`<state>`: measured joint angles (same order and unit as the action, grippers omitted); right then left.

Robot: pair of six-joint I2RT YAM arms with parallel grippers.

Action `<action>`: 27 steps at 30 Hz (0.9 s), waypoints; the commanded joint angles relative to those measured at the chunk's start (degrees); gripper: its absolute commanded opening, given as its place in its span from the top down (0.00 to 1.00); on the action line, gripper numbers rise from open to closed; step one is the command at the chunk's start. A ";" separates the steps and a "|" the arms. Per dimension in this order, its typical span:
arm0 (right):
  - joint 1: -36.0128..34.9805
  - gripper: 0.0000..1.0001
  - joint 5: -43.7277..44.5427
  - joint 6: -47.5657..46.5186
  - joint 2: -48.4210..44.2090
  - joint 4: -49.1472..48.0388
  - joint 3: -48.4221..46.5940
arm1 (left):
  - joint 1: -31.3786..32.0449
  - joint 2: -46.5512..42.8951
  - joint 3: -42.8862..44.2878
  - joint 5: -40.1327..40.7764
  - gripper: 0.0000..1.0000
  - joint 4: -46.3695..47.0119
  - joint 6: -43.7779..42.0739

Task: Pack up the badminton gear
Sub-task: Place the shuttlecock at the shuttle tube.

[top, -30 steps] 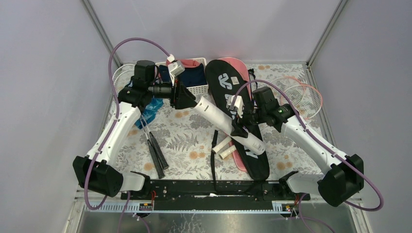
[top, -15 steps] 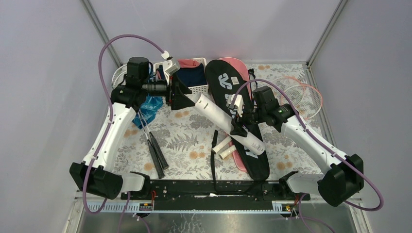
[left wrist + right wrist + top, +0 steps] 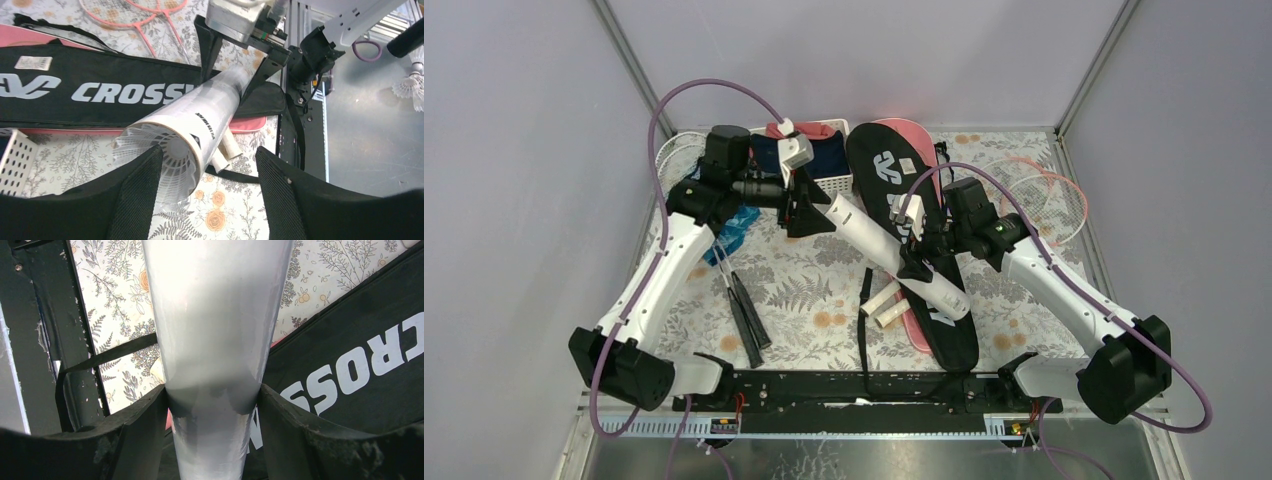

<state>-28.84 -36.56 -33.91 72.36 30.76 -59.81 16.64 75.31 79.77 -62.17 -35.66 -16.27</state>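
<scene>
The long white shuttlecock tube [image 3: 894, 255] hangs slanted over the floral table. My right gripper [image 3: 912, 262] is shut on its middle, and in the right wrist view both fingers [image 3: 145, 425] press the tube [image 3: 215, 315]. My left gripper [image 3: 810, 208] stands open at the tube's upper-left end. In the left wrist view a white shuttlecock [image 3: 160, 160] sticks out of the tube's mouth [image 3: 200, 120] between the spread fingers [image 3: 295, 200], close to the left one. The black "CROSSWAY" bag [image 3: 879, 165] lies on the pink bag [image 3: 916, 338] under the tube.
A white slatted basket [image 3: 832, 184] with navy and red clothes stands at the back. Black racket handles [image 3: 746, 318] lie at front left, white handles [image 3: 886, 300] by a black strap [image 3: 864, 320], pink rackets [image 3: 1046, 188] at right. A blue bag [image 3: 736, 220] sits near the left arm.
My left gripper's jaws have opened wider. The left arm drew back to the left, then came back right to the tube's end. The right gripper and tube have stayed put.
</scene>
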 commanded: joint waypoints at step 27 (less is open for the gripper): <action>0.03 0.01 -3.59 3.31 1.19 -3.82 -5.82 | 6.29 0.94 -4.38 -1.52 1.00 5.99 4.10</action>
<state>-28.86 -37.63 -34.37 73.36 31.11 -61.76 22.48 77.52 75.07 -64.71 -34.79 -15.29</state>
